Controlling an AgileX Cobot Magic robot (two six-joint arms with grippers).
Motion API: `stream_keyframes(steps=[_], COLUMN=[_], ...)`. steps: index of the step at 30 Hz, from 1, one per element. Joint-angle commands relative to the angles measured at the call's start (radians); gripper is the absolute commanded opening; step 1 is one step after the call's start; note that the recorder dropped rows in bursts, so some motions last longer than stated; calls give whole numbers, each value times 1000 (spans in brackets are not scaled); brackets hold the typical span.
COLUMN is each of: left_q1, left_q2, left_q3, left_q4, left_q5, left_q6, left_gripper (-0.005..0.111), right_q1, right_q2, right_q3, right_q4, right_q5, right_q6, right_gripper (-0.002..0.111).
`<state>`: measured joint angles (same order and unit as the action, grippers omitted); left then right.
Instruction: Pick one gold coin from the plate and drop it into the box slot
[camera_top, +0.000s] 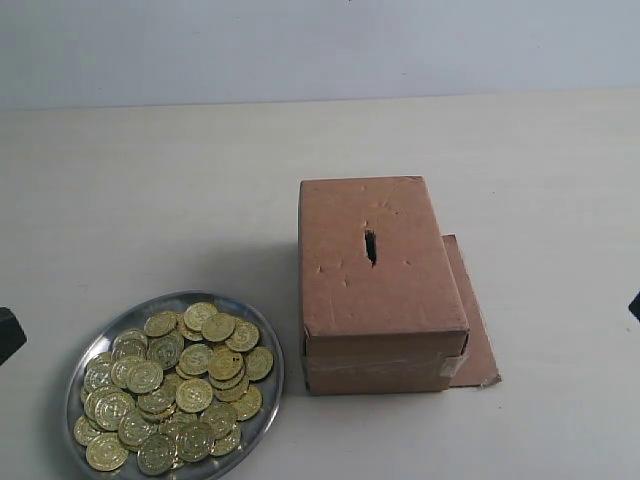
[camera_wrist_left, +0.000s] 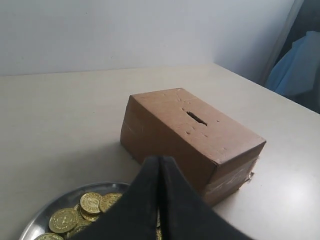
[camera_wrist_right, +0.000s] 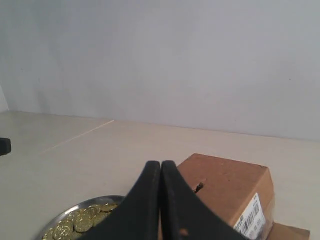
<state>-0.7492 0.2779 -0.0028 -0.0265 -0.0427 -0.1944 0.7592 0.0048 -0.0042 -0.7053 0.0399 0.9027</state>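
A round silver plate (camera_top: 85, 361) at the front left holds a heap of gold coins (camera_top: 194, 394). To its right stands the brown cardboard box (camera_top: 380, 285), with the dark box slot (camera_top: 370, 246) in the middle of its top. The left wrist view shows the plate (camera_wrist_left: 75, 192), the gold coins (camera_wrist_left: 64, 220), the box (camera_wrist_left: 170, 137) and the box slot (camera_wrist_left: 197, 118). My left gripper (camera_wrist_left: 160, 159) is shut with nothing in it. My right gripper (camera_wrist_right: 160, 164) is shut and empty too, with the box (camera_wrist_right: 227, 187) and the gold coins (camera_wrist_right: 82, 220) beyond it.
A flat brown cardboard sheet (camera_top: 476, 322) lies under the box and sticks out on its right. Dark tips of the arms show at the left edge (camera_top: 8, 333) and right edge (camera_top: 635, 305). A white barcode label (camera_wrist_right: 248, 220) is on one box end.
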Motion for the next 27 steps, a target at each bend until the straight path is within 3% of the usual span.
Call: stream_keyframes(steps=[1, 9, 27], left_q1=[3, 3, 3], left_q2=[-4, -4, -4], left_q3=[3, 3, 3], left_q4=[-4, -4, -4], left_q5=[13, 95, 97], left_q6=[13, 13, 15], left_gripper=[0, 0, 0], right_q1=[-6, -6, -6], right_q2=[-4, -4, -4], right_q3=[4, 4, 4], right_q4=[7, 153, 158], right_q5=[34, 79, 79], right_q6=[-12, 41, 41], right_gripper=[0, 0, 0])
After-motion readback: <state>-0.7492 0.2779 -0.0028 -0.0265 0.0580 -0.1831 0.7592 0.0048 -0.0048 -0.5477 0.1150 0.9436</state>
